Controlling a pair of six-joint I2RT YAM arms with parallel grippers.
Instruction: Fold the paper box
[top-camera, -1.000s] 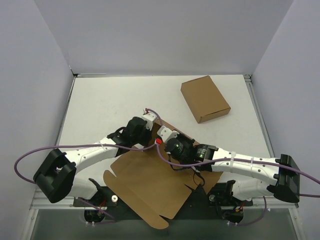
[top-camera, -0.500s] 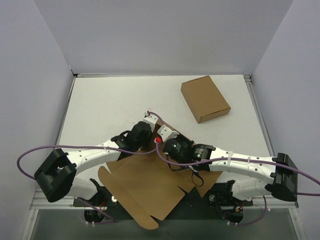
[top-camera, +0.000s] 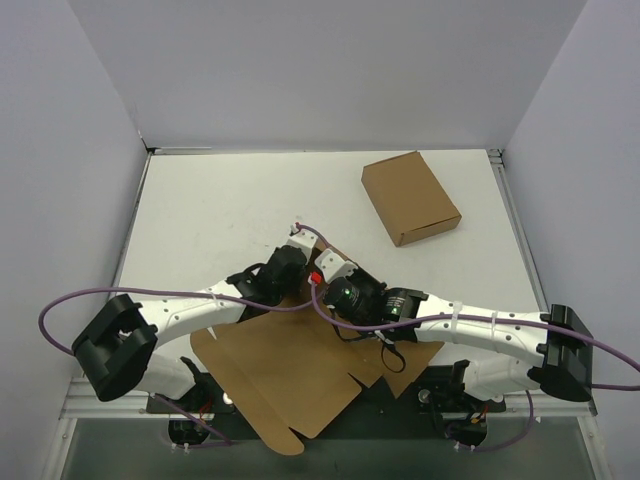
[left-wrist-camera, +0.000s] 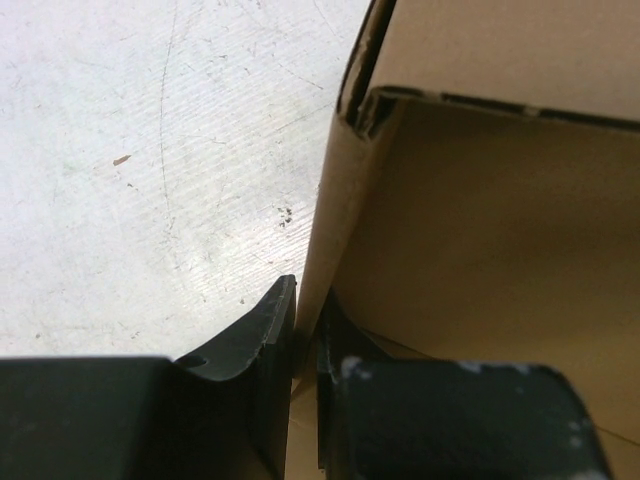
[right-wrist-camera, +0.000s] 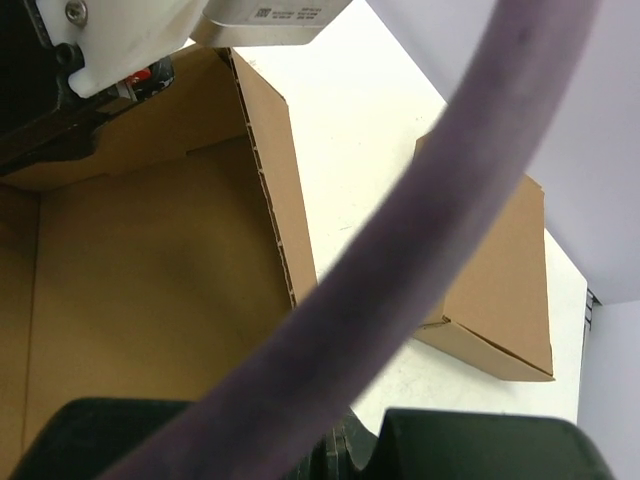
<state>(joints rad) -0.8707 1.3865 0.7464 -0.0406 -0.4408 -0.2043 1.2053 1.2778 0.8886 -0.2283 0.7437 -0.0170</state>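
The paper box (top-camera: 290, 375) is a brown die-cut sheet lying mostly flat near the table's front edge, its far part raised between the two arms. My left gripper (top-camera: 300, 258) is shut on an upright wall of it; in the left wrist view the black fingers (left-wrist-camera: 270, 340) pinch that thin cardboard edge (left-wrist-camera: 330, 230). My right gripper (top-camera: 322, 268) sits just beside it, over the same raised part. In the right wrist view its jaws (right-wrist-camera: 340, 445) look shut, next to a standing panel (right-wrist-camera: 270, 190). A purple cable (right-wrist-camera: 400, 260) hides whether cardboard lies between them.
A tidy closed brown carton (top-camera: 410, 197) lies at the back right on the white table (top-camera: 210, 210), also seen as the carton (right-wrist-camera: 500, 290) in the right wrist view. Grey walls close in the table on three sides. The front flaps overhang the arm bases.
The flat sheet has swung left while both wrists shifted slightly together. Both grippers have kept their closure.
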